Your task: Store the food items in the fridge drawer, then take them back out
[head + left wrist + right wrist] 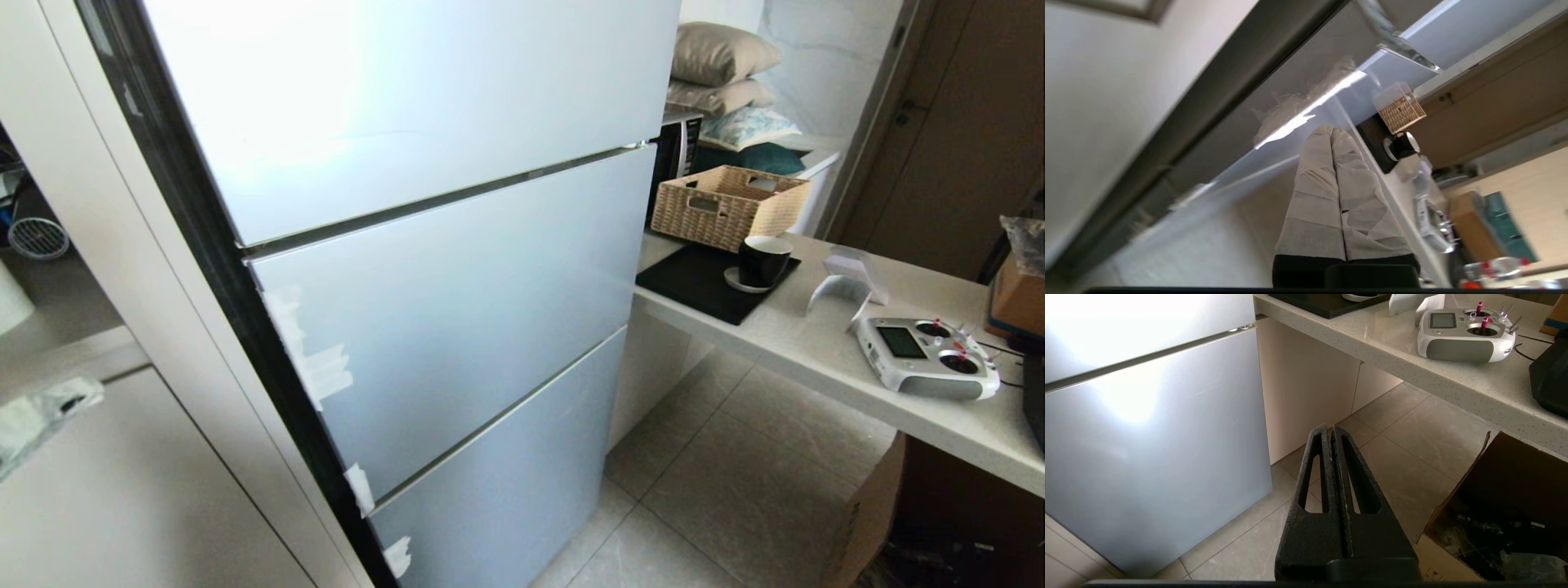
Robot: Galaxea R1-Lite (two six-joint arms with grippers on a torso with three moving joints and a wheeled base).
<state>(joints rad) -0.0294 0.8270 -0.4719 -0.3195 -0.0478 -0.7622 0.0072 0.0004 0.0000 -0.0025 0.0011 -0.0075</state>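
Note:
The fridge (457,310) stands with all three silver doors closed, and white tape scraps (322,367) stick to the left edge of the middle door. The fridge drawer and the food items are hidden. Only my left gripper shows in the head view. My left gripper (1331,130) has white-wrapped fingers (1314,183) pressed together with nothing between them. It points at the fridge front close to the tape scraps (1290,112). My right gripper (1329,428) is black, shut and empty. It hangs over the tiled floor beside the fridge's lowest door (1147,437).
A stone counter (816,351) runs along the right. On it are a wicker basket (729,204), a black mug (763,260) on a dark mat and a grey remote controller (927,355). An open cardboard box (1506,506) sits on the floor under the counter. Cabinets flank the fridge's left side.

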